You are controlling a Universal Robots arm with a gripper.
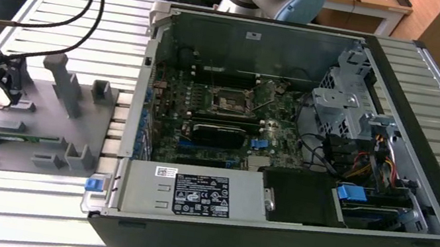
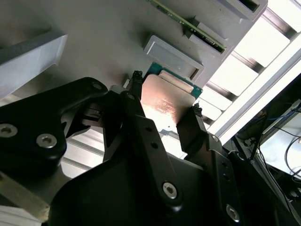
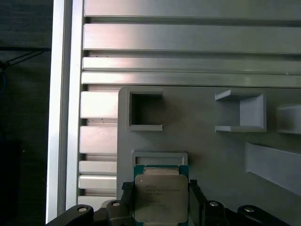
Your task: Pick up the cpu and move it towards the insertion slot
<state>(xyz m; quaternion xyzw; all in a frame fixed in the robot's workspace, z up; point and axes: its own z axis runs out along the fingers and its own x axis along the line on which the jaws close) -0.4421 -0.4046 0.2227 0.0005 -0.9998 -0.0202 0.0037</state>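
We log the end effector [image 3: 160, 187] pinching the cpu [image 3: 161, 200] by its edges at the grey fixture plate [image 3: 211, 155], well apart from the insertion slot [image 1: 229, 103]. Risk: the thin edge grip may slip and tilt the chip.

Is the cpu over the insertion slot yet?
No, the first wrist view shows the cpu in the gripper, over the grey fixture plate.

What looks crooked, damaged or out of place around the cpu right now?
Nothing stands out. The cpu sits square in the gripper, its edges parallel to the grey fixture plate, with no visible damage.
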